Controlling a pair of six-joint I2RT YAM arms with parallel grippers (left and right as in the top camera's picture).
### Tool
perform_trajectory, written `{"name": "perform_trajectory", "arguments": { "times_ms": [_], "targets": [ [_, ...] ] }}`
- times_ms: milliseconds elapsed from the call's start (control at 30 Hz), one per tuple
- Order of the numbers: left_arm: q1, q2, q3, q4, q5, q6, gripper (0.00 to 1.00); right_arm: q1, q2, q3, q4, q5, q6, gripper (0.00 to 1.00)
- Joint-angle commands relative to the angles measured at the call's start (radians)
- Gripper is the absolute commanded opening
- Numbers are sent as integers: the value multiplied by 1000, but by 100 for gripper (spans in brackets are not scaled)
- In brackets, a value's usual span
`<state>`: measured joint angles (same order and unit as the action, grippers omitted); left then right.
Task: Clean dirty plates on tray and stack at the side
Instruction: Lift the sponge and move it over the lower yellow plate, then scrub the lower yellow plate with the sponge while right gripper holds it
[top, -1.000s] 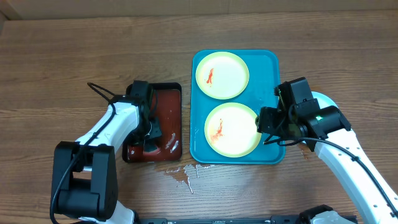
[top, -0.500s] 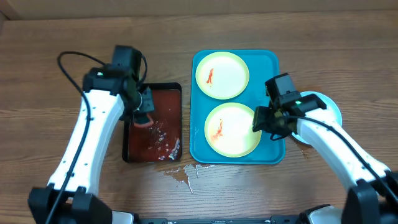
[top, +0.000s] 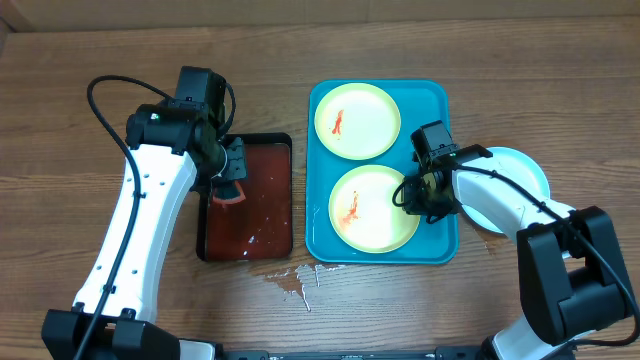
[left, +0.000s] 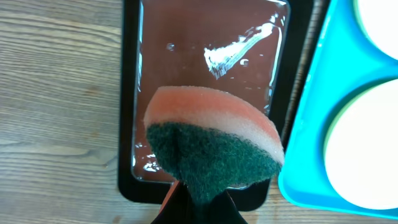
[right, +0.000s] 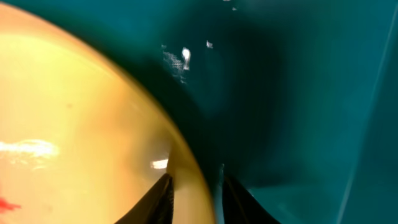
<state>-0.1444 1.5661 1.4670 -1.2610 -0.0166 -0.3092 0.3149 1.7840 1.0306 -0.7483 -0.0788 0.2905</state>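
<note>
Reference: the tray (top: 432, 100), turquoise; all places are given from it.
Near plate (top: 372, 208): inside the tray, at its near end; yellow-green, with a red smear left of its centre.
Far plate (top: 357, 120): inside the tray, at its far end; yellow-green, with a red smear.
Blue-white plate (top: 515, 170): off the tray, on the tabletop (top: 80, 90) just beyond its right rim; partly hidden by the right arm.
Right gripper (top: 413, 196): over the tray's right part, at the near plate's right edge.
Right jaws: astride that plate's rim, one finger over the plate's inner face, the other outside over bare tray floor. The gap is narrow. They do not pinch the rim yet.
Key relation: the plate's body lies to the left of the jaws and its rim runs through the gap. A round plate has no long axis, so only the rim matters.
Left gripper (left: 194, 200): left of the tray, above the dark red tray (top: 265, 210).
Left jaws: pressed tight on the sponge (left: 214, 140), pink face outward.
Nearer arm: the right; the left is well apart from the plate.
Judgement: the grip must be firm before lifting; a thin rim hold may slip.
</note>
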Motion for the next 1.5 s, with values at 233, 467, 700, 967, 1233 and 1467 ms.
{"name": "perform_trajectory", "arguments": {
  "times_ms": [233, 467, 700, 967, 1233, 1467],
  "targets": [
    [-98, 7, 23, 77, 87, 4, 4, 2, 23, -42, 26, -57, -30, 5],
    [-292, 88, 21, 243, 88, -148, 4, 2, 23, -42, 26, -58, -30, 6],
    [-446, 300, 21, 400, 136, -271, 4, 2, 23, -42, 18, -58, -29, 6],
    [-469, 529, 21, 525, 283, -375, 4, 2, 23, -42, 11, -58, -29, 6],
    [-414, 571, 23, 372, 200, -503, 4, 2, 23, -42, 6, -58, -29, 6],
    [-345, 571, 23, 283, 173, -449, 4, 2, 23, -42, 3, -58, -29, 6]
  ]
}}
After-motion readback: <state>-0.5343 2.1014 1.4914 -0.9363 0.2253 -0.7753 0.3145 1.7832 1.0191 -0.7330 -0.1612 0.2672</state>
